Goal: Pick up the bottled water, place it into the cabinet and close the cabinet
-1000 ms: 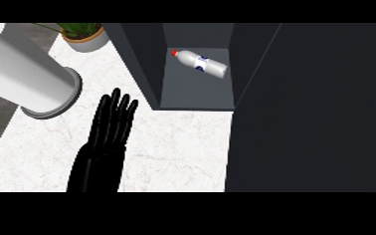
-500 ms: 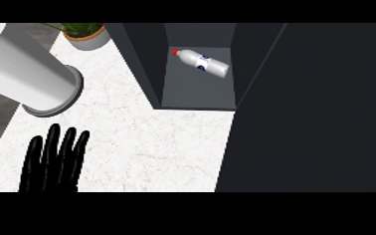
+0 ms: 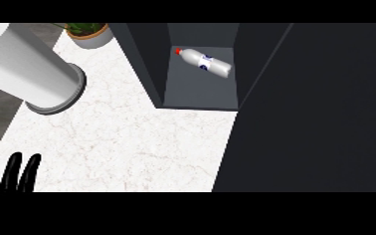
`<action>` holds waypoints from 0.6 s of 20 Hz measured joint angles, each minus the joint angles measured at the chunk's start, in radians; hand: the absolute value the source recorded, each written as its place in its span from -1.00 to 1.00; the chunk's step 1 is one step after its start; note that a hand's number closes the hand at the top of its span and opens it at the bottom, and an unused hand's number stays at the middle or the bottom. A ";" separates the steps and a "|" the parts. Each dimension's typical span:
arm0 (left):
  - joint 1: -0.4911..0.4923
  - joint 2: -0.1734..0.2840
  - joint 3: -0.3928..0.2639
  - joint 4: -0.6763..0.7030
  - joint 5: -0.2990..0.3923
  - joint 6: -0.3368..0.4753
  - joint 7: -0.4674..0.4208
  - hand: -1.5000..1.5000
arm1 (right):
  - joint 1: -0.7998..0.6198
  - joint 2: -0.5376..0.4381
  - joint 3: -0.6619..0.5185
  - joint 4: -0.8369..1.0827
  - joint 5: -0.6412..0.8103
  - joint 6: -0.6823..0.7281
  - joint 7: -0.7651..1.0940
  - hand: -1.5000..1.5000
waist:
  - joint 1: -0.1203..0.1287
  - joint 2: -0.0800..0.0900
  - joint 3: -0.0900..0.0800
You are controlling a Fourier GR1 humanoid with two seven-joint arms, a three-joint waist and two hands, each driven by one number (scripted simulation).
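A white plastic water bottle (image 3: 206, 63) with a red cap and a blue label lies on its side on the grey floor of the dark grey cabinet (image 3: 140, 59), toward the back of the compartment, its cap pointing to the upper left. It rests apart from both side walls, with bare shelf floor between it and the cabinet's front lip. The cabinet's broad dark door (image 3: 308, 119) stands swung open, filling the right part of the head view from the top edge down to the bottom, its near edge running diagonally down across the counter.

The white marble-patterned countertop (image 3: 140, 139) lies open in front of the cabinet, bounded on the right by the door's edge. A large pale grey cylinder (image 3: 37, 74) slants in from the upper left, its rimmed end resting on the counter, well apart from the cabinet wall. A green plant in a round light grey pot (image 3: 89, 33) with an orange-brown rim sits at the top edge between cylinder and cabinet.

Only the black fingertips of the left hand (image 3: 21, 172) show at the lower left corner, straight, pointing up, holding nothing. The right hand is out of sight.
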 measured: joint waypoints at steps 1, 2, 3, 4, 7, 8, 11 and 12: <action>0.012 0.007 0.015 -0.010 0.017 -0.011 -0.001 -1.00 | -0.013 0.003 -0.001 -0.004 0.002 0.006 0.021 1.00 | 0.003 0.001 0.000; 0.027 0.016 0.028 -0.018 0.032 -0.026 -0.001 -1.00 | -0.024 0.009 -0.003 -0.007 0.003 0.008 0.041 1.00 | 0.007 0.001 0.000; 0.043 0.024 0.045 -0.019 0.045 -0.043 -0.005 -1.00 | -0.034 0.017 -0.005 -0.007 0.004 0.009 0.056 1.00 | 0.010 0.000 0.000; 0.058 0.034 0.063 -0.020 0.057 -0.060 -0.008 -1.00 | -0.044 0.025 -0.008 -0.007 0.001 0.012 0.068 1.00 | 0.014 0.000 0.000; 0.088 0.049 0.096 -0.016 0.078 -0.099 -0.019 -1.00 | -0.085 0.067 -0.019 0.002 -0.018 0.011 0.125 1.00 | 0.023 0.001 -0.001; 0.095 0.048 0.101 -0.011 0.086 -0.110 -0.025 -1.00 | -0.100 0.083 -0.021 0.009 -0.027 0.010 0.141 1.00 | 0.023 0.001 -0.001; 0.113 0.062 0.136 -0.013 0.111 -0.142 -0.031 -1.00 | -0.178 0.150 -0.029 0.051 -0.049 0.004 0.195 1.00 | 0.030 0.003 -0.001; 0.125 0.068 0.148 -0.014 0.121 -0.160 -0.035 -1.00 | -0.203 0.184 -0.014 0.069 -0.051 -0.009 0.221 1.00 | 0.033 0.004 -0.001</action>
